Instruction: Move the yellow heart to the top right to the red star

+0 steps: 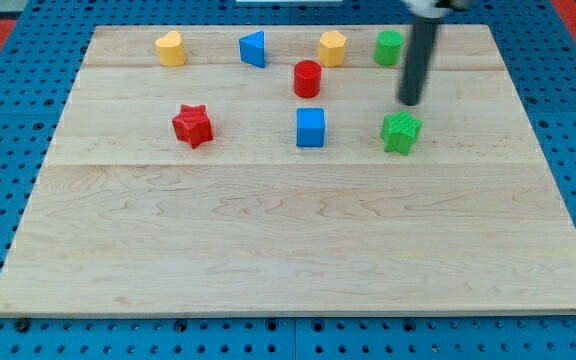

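Eight blocks on wooden board (298, 240)

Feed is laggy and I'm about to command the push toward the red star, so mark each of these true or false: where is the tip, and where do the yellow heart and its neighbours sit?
1. My tip touches the yellow heart. False: it is far off at the view's right, just above the green star.
2. The yellow heart lies up and to the left of the red star. True.
3. The red cylinder is left of the red star. False: it is to its right.
4. The blue cube sits between the red star and the green star. True.
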{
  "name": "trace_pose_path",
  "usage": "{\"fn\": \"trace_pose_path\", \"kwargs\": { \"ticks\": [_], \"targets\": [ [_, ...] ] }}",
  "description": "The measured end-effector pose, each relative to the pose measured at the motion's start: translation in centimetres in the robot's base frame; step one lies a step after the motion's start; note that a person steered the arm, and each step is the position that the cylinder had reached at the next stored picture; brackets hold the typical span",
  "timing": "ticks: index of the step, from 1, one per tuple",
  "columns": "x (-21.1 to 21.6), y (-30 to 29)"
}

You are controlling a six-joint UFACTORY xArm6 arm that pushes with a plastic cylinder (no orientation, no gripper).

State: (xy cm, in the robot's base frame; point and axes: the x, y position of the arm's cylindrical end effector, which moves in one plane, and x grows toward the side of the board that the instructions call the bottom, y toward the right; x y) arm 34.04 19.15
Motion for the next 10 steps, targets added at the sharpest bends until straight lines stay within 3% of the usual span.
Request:
{"fn": "trace_pose_path", "kwargs": {
  "ticks": [1, 2, 3, 10],
  "targets": [
    [5.4, 5.2],
    [13.2, 5.2],
    [17.4, 4.2],
    [17.6, 3.2]
  ]
}}
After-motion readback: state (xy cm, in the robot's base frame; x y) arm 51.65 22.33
